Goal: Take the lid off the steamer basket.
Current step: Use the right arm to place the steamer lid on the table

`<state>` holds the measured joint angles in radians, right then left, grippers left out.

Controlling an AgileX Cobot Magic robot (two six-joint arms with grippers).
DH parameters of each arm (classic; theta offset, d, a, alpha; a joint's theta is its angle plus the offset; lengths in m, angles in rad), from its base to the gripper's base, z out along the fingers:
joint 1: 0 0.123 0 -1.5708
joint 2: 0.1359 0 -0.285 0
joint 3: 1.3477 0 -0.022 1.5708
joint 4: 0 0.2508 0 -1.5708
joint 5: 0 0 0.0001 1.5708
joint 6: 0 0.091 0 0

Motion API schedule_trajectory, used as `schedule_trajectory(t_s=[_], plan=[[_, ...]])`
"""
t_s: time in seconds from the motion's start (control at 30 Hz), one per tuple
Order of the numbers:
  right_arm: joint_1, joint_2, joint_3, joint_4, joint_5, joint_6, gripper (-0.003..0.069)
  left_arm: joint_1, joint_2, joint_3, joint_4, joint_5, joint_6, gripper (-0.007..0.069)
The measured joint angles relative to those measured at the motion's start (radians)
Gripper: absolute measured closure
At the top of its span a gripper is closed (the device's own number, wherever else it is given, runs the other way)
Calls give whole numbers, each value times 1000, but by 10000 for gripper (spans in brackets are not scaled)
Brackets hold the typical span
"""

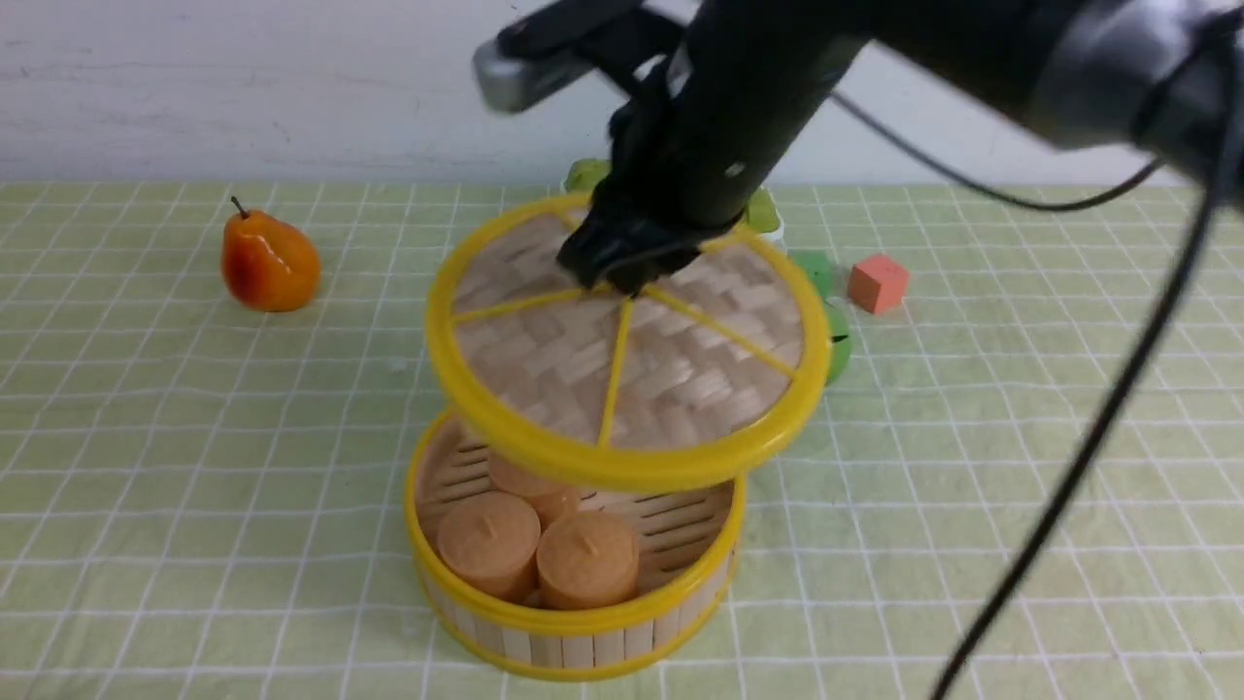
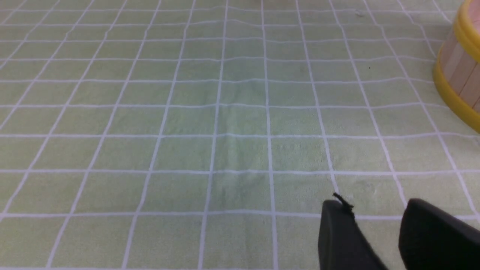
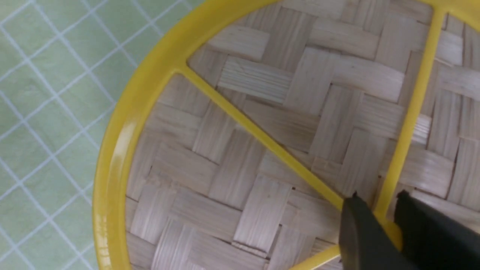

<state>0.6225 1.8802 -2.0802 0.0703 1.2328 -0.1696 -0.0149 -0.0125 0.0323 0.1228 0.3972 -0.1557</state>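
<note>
The lid (image 1: 622, 360), a woven tan bamboo disc with yellow rim and spokes, hangs tilted in the air above the steamer basket (image 1: 573, 632). My right gripper (image 1: 622, 272) is shut on the lid's central yellow knob; in the right wrist view the lid (image 3: 240, 150) fills the frame and the gripper (image 3: 382, 210) clamps the knob. The basket stands open on the cloth with three tan buns (image 1: 583, 559) inside. My left gripper (image 2: 375, 210) is open and empty over bare cloth, the basket's wall (image 2: 459, 71) off to its side.
An orange pear (image 1: 267, 261) lies at the left. A pink cube (image 1: 877, 282), a green block and a round green object (image 1: 814, 270) sit behind the lid at the right. A black cable (image 1: 1098, 428) hangs down at the right. A green checked cloth (image 1: 194, 467) covers the table.
</note>
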Motion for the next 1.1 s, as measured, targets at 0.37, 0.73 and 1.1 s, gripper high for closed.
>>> schedule_trajectory(t_s=[0.37,0.73,1.1], plan=[[-254,-407,699,-37,-260,78,582,0,0,0,0,1,0,386],[-401,-303,1069,-40,-705,178,580,0,0,0,0,1,0,386],[-403,-311,1048,-25,-705,183,321,0,0,0,0,1,0,386]])
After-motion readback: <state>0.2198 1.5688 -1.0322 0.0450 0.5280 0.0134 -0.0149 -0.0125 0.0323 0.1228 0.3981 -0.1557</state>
